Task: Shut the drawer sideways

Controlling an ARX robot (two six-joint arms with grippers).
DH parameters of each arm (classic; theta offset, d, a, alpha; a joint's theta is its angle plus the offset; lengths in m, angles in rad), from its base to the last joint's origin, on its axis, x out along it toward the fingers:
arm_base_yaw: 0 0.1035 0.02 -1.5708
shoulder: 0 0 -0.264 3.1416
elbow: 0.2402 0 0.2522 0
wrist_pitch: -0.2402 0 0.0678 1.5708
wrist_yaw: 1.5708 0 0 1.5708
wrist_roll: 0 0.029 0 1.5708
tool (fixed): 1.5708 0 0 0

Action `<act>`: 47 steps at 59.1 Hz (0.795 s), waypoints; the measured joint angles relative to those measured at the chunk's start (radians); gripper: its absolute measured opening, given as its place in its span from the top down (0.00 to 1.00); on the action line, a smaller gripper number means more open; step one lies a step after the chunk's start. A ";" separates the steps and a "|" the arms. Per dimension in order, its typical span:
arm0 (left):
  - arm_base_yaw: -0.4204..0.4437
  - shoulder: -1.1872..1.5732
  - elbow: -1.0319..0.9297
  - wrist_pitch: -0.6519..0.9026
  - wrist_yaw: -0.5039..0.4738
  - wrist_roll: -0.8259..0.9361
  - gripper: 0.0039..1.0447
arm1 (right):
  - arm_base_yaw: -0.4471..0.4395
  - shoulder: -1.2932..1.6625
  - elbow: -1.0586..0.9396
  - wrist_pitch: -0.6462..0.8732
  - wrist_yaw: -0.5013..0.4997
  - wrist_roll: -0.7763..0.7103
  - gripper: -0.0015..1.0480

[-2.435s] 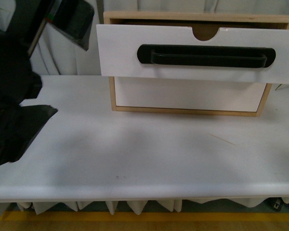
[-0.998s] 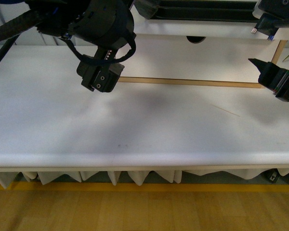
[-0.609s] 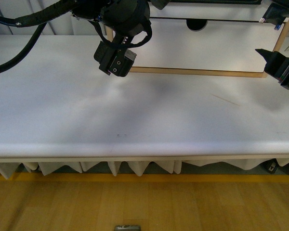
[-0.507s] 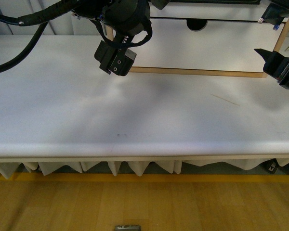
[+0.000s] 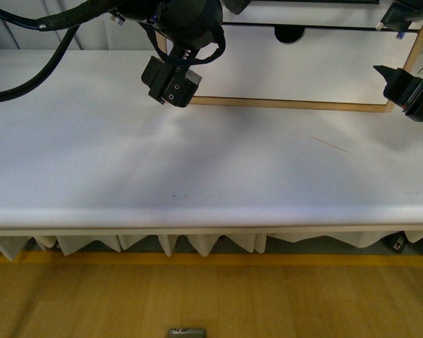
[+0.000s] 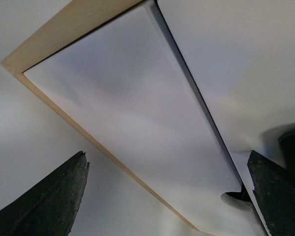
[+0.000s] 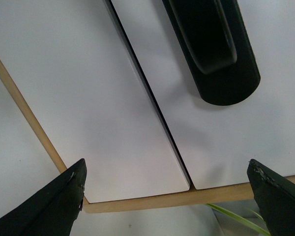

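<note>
The drawer [image 5: 303, 17] shows as a white strip at the top edge of the front view, its black handle cut off by the frame. In the right wrist view the drawer front [image 7: 236, 142] and its black bar handle [image 7: 211, 49] in the oval recess show, next to the plain white front [image 7: 88, 98]. My right gripper [image 7: 169, 206] is open facing the cabinet's right end, and it also shows in the front view [image 5: 398, 46]. My left gripper [image 6: 164, 196] is open facing the plain front [image 6: 128, 113]. A semicircular notch [image 5: 289, 33] shows under the drawer.
The wooden cabinet frame [image 5: 282, 103] stands at the back of the white table [image 5: 197, 169]. My left arm [image 5: 180, 42] and its cable hang over the cabinet's left end. A green plant leaf [image 7: 231, 216] shows beyond the cabinet's right side.
The view has dropped from the pulled-out drawer to the tabletop. Both arms have come in and risen slightly toward the cabinet, the left one also moving right.
</note>
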State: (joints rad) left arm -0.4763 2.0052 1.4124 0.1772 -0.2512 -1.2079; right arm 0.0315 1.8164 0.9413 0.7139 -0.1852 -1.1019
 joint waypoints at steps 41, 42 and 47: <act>0.006 -0.041 -0.058 0.037 0.001 0.011 0.05 | -0.003 -0.005 0.006 -0.014 -0.009 0.009 0.09; 0.007 -0.055 -0.072 0.043 0.001 0.011 0.05 | -0.002 -0.010 0.002 -0.014 -0.010 0.010 0.09; 0.013 -0.121 -0.140 0.064 0.001 0.028 0.05 | 0.009 -0.065 -0.045 -0.026 -0.011 0.016 0.09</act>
State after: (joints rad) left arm -0.4629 1.8843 1.2724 0.2417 -0.2501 -1.1801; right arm 0.0402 1.7512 0.8959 0.6876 -0.1967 -1.0855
